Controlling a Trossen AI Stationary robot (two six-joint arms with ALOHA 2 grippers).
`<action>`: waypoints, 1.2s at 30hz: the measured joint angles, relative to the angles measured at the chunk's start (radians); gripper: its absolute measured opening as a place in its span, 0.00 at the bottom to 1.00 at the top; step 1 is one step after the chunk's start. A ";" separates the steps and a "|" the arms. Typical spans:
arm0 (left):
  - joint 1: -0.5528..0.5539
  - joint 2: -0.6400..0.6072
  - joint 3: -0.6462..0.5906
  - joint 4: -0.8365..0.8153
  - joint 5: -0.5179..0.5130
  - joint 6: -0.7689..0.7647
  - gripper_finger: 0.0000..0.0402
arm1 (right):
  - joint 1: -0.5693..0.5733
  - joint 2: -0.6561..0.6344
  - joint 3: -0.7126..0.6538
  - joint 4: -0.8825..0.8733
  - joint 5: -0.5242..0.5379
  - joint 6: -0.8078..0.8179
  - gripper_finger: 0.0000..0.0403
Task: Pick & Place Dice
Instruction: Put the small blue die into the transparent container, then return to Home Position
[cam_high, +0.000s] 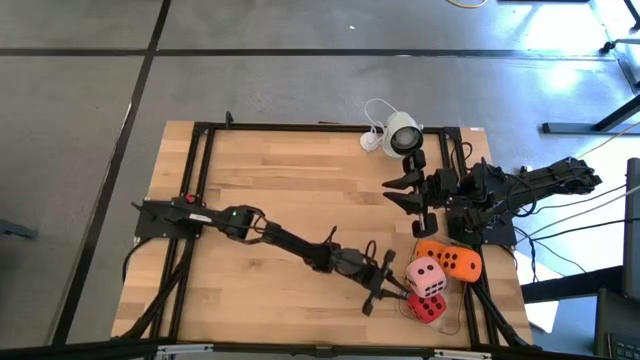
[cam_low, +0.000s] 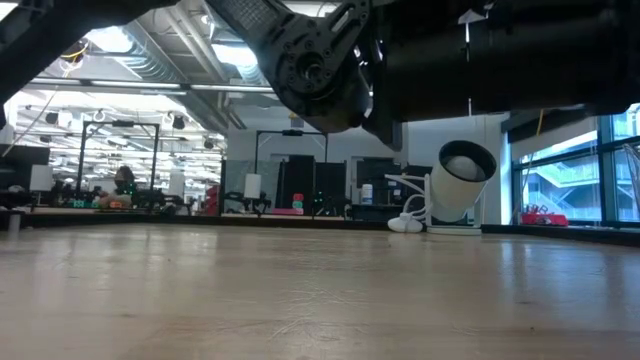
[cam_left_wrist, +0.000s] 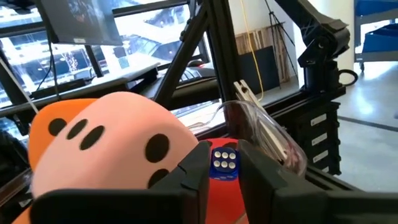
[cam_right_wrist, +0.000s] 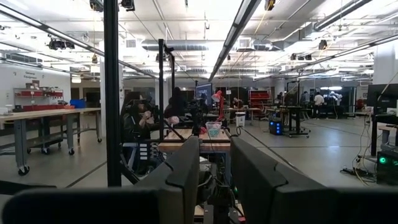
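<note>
The dice sit clustered at the table's near right corner. In the high view the pale pink die (cam_high: 427, 274) is in the middle, orange (cam_high: 452, 262) is behind it toward the right edge, and the red die (cam_high: 430, 308) is nearest. Whether the orange is one die or two, I cannot tell. My left gripper (cam_high: 400, 292) reaches in from the left, low, between pink and red. Its fingers stand a narrow gap apart (cam_left_wrist: 224, 177), over the red die (cam_left_wrist: 219, 194) and beside the pink die (cam_left_wrist: 106, 146). A small blue cube with white pips (cam_left_wrist: 224, 160) shows in that gap. My right gripper (cam_high: 398, 192) waits open near the far right, holding nothing. My left gripper has the outer side of one finger (cam_left_wrist: 186, 177) against the pink die's side (cam_left_wrist: 177, 152), coming level from the table's left. The die rests on the other dice. Whether the fingertips touch the red die below them or the small blue cube, I cannot tell.
A white round lamp (cam_high: 402, 133) on a stand with its cable sits at the table's far edge, also in the low view (cam_low: 455, 180). A clear plastic container surrounds the dice. The black frame rail (cam_high: 300, 127) borders the table. Bare wood spreads left and centre.
</note>
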 joint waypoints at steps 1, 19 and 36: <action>-0.003 0.000 0.000 0.000 0.000 0.001 0.17 | 0.000 0.000 0.000 0.000 0.000 0.000 0.23; -0.017 -0.002 0.000 0.050 -0.005 0.020 0.21 | 0.000 0.000 0.000 0.000 0.000 0.000 0.23; 0.014 -0.104 -0.090 -0.076 0.008 -0.140 0.17 | 0.000 -0.010 0.000 -0.030 -0.085 0.106 0.23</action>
